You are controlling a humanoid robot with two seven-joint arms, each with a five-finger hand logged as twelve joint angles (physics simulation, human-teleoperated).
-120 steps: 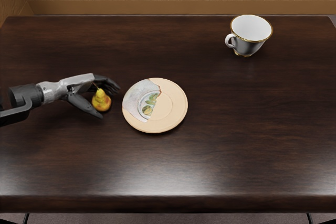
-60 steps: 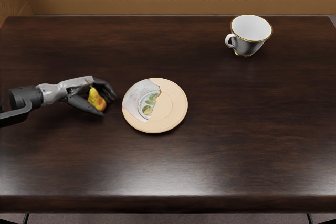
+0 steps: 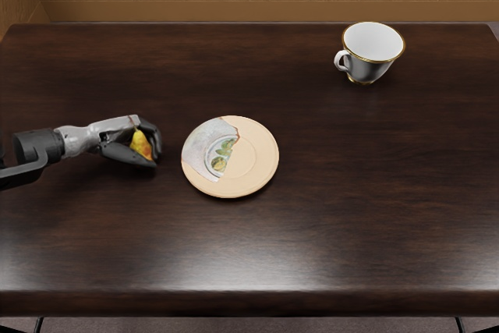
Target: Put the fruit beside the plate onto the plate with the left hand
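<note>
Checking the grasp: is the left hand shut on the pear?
Shut on it: the left hand curls its fingers around the pear, left of the plate.

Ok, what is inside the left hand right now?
A small yellow pear sits inside the left hand, left of the plate. The dark fingers curl around it, so only part of it shows; its underside and any contact with the table are covered.

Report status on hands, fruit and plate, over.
Left hand shut on small yellow pear, beside round cream plate, not yet on it. Right hand unseen. White gold-rimmed cup far back, off the route.
</note>
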